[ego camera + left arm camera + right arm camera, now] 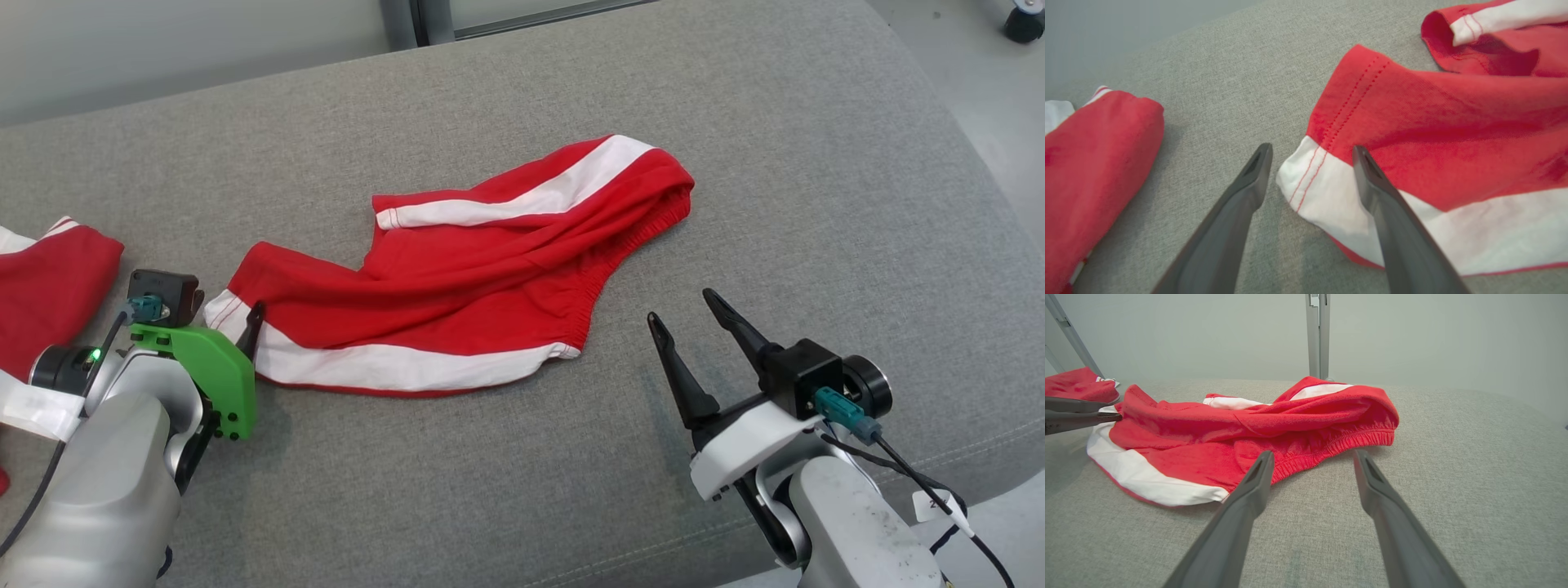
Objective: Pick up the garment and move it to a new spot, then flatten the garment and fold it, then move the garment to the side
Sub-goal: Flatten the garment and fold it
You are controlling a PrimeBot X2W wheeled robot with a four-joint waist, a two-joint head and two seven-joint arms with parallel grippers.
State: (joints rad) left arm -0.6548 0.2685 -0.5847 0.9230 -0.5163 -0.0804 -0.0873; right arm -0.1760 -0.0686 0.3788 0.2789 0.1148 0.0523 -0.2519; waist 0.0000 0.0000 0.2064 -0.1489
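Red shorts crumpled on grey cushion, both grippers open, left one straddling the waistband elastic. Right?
No. The left gripper straddles a leg's white hem corner, not the waistband; the left wrist view shows it. Rest holds: red shorts crumpled on the grey cushion, right gripper open too.

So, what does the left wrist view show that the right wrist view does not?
Left wrist view: red stitching on the white hem corner, between the open left end effector's fingers. Right wrist view: the elastic waistband and a metal post behind. Both: the red-and-white garment on the grey cushion, and a second red cloth.
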